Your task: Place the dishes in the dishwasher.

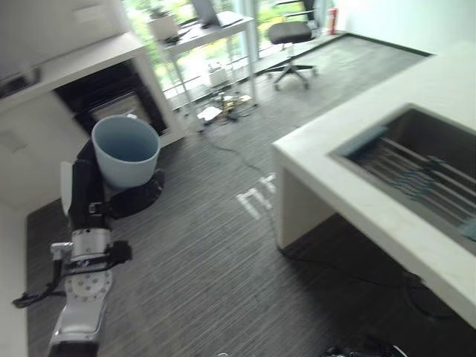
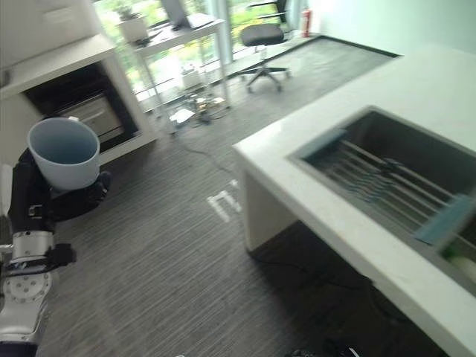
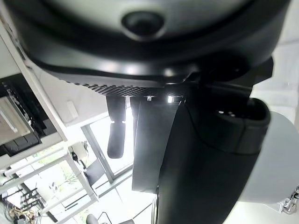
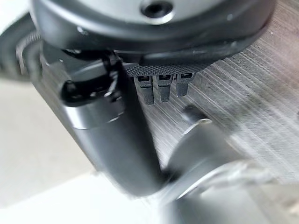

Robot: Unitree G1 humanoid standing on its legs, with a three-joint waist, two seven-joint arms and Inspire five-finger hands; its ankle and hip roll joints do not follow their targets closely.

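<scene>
Both eye views look down from the head, sharing the grey carpet floor [image 1: 223, 253] and white bench [image 2: 357, 223]. Each wrist view looks along its own hand from very close.

— What's the left hand [image 2: 33, 197] got?

— A pale blue cup [image 2: 65, 152], upright, mouth open to the ceiling, dark fingers [image 2: 95, 186] curled round its base.

— And where's the sink [image 2: 394, 182]?

— Sunk in the white table [image 2: 416, 82], well apart from the cup, striped grey floor [image 2: 171, 260] between. A rack of bars [image 2: 372, 178] lies inside the sink. Beyond the sink, an office chair [image 2: 264, 37] stands by a desk [image 2: 182, 30].
</scene>
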